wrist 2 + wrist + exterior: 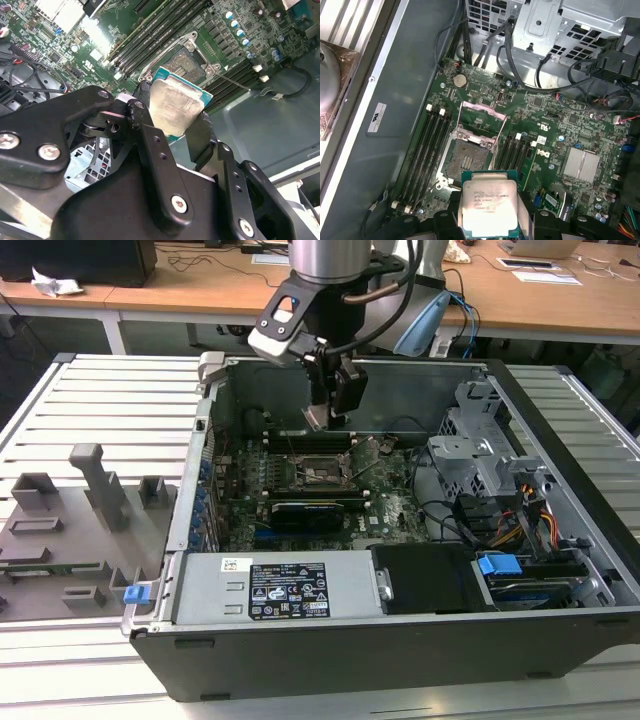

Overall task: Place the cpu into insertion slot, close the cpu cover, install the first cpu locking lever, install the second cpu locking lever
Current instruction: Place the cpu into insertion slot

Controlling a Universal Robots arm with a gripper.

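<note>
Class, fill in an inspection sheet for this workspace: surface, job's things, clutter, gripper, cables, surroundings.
Surface: slatted table, open case on it.
Job's things: cpu held off the board, near the slot; slot empty; cover raised.
Clutter: grey fixtures on the table at the exterior view's left.
Gripper: gripper shut on cpu.
Cables: bundle beside the drive cage.
Surroundings: wooden desks behind.

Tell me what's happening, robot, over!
Copy: end effector shut on cpu; cpu in air, not in insertion slot; cpu cover open, slot bare.
</note>
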